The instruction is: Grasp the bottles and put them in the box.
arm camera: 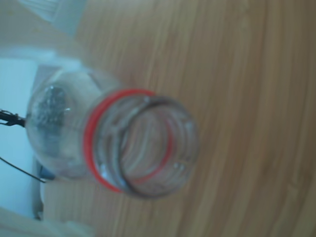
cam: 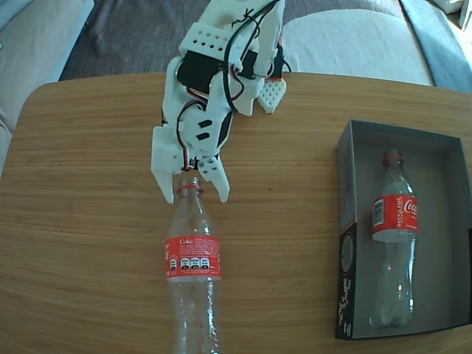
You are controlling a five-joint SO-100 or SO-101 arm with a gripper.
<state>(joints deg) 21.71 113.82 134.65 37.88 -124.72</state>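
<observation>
While straddling neck of table bottle (cam: 192, 262): gripper (cam: 196, 193) over open mouth, jaws apart, one finger either side of red neck ring.
Lying flat on wooden table (cam: 81, 221), mouth toward arm; uncapped mouth fills wrist view (arm camera: 143, 145). Second bottle (cam: 393, 236) lying inside box (cam: 346, 243) at right of fixed view.

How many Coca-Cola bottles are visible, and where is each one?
2. One bottle lies on the wooden table, its open neck between the fingers of the hand. The other bottle lies inside the box. None seems hidden.
</observation>
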